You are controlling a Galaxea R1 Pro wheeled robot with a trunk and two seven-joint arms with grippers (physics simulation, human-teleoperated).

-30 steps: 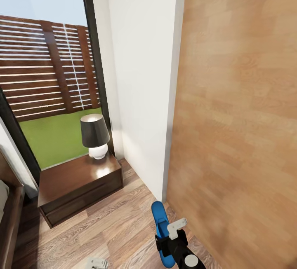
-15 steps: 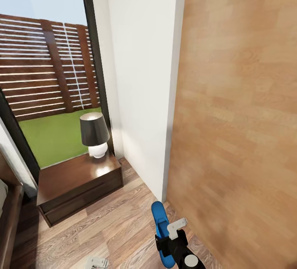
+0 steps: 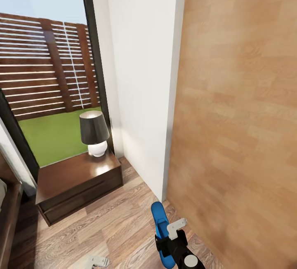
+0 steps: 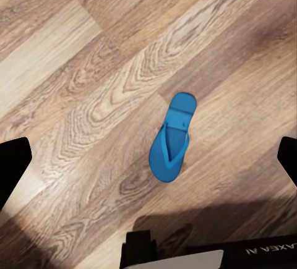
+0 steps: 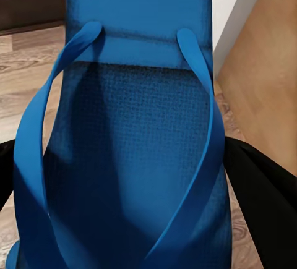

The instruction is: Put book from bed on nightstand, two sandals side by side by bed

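Note:
My right gripper [image 3: 172, 236] is shut on one bright blue sandal [image 3: 158, 219], held above the wood floor close to the wall corner. In the right wrist view that sandal [image 5: 130, 133] lies sole-up-close between the black fingers [image 5: 263, 195]. The other sandal [image 4: 172, 138] lies flat on the floor below my open left gripper [image 4: 148, 164], apart from it. The left gripper [image 3: 95, 261] shows at the head view's lower edge. A dark brown nightstand [image 3: 66, 178] stands by the window. A sliver of the bed [image 3: 7, 215] shows at far left. The book is out of view.
A black-shaded lamp [image 3: 94, 132] stands on the nightstand's far corner. A white wall [image 3: 140, 79] juts out beside a tall light-wood panel [image 3: 239, 116] at the right. A black-framed window [image 3: 49, 75] looks onto grass and a fence. Open floor [image 3: 103, 228] lies before the nightstand.
The head view has shifted slightly, so the nightstand and lamp sit a little higher and further left. Both grippers and the held sandal keep their places.

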